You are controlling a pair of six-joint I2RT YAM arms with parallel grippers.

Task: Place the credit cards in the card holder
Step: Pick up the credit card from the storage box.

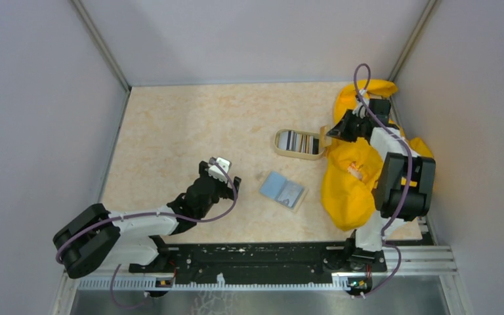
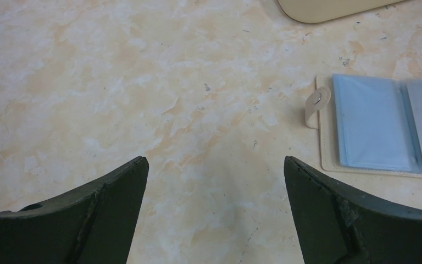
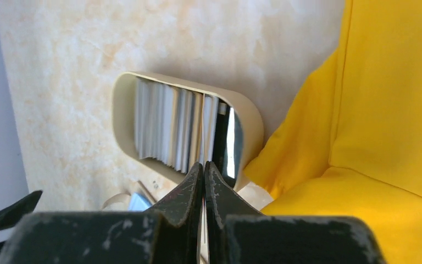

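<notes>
The card holder [image 1: 282, 189] lies open on the table with its light blue inside up; it also shows in the left wrist view [image 2: 373, 129]. My left gripper [image 1: 222, 169] is open and empty just left of it [image 2: 214, 165]. The credit cards [image 1: 298, 142] stand edge-on as a striped stack in an oval beige dish [image 1: 279, 141], also seen in the right wrist view [image 3: 170, 124]. My right gripper [image 1: 336, 133] hovers at the dish's right end, its fingers pressed together [image 3: 204, 165] on what looks like one thin tan card [image 1: 325, 133].
A big yellow cloth [image 1: 348, 184] is bunched along the right side under the right arm, filling the right of the right wrist view [image 3: 384, 110]. Grey walls close the table on three sides. The dish's rim [image 2: 318, 8] shows at the top of the left wrist view.
</notes>
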